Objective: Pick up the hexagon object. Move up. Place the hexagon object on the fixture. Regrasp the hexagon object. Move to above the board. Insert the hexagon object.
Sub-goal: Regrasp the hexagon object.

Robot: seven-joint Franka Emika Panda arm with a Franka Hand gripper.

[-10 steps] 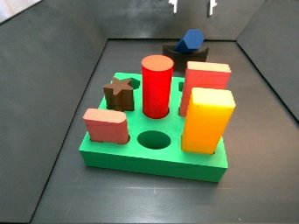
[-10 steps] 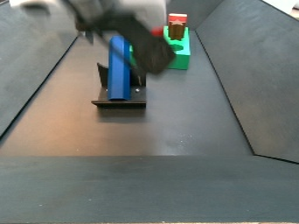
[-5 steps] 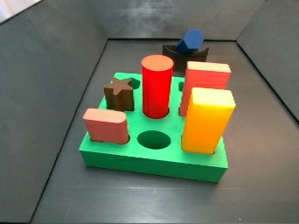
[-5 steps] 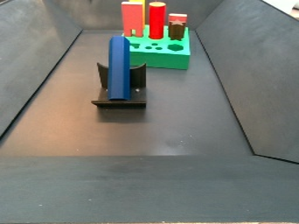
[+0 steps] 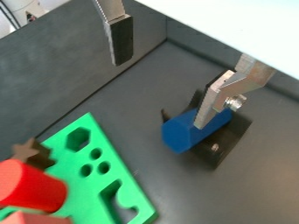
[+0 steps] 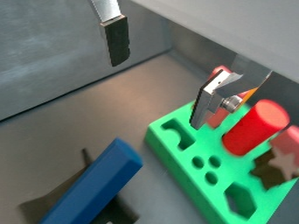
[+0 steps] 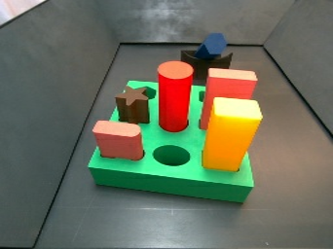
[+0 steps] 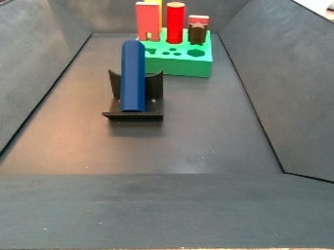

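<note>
The hexagon object (image 8: 132, 73) is a dark blue bar lying on its side in the black fixture (image 8: 133, 112), free of the gripper. It also shows in a side view (image 7: 212, 44) behind the board (image 7: 169, 183). The gripper (image 5: 163, 92) is open and empty, high above the floor between bar and board. In both wrist views its fingers (image 6: 117, 44) stand wide apart, with the bar (image 5: 187, 131) and the fixture (image 5: 222, 149) below them. The gripper (image 6: 159, 93) is out of both side views. The bar (image 6: 100, 179) and the green board (image 6: 260, 179) lie under it.
The board (image 8: 177, 66) holds a red cylinder (image 7: 174, 95), a yellow block (image 7: 232, 131), red blocks and a brown star block (image 7: 134, 102). A round hole (image 7: 170, 155) at its front is open. Dark walls enclose the floor on both sides.
The gripper was close to the bar one second ago and has risen out of both side views. The bar stays on its side in the fixture.
</note>
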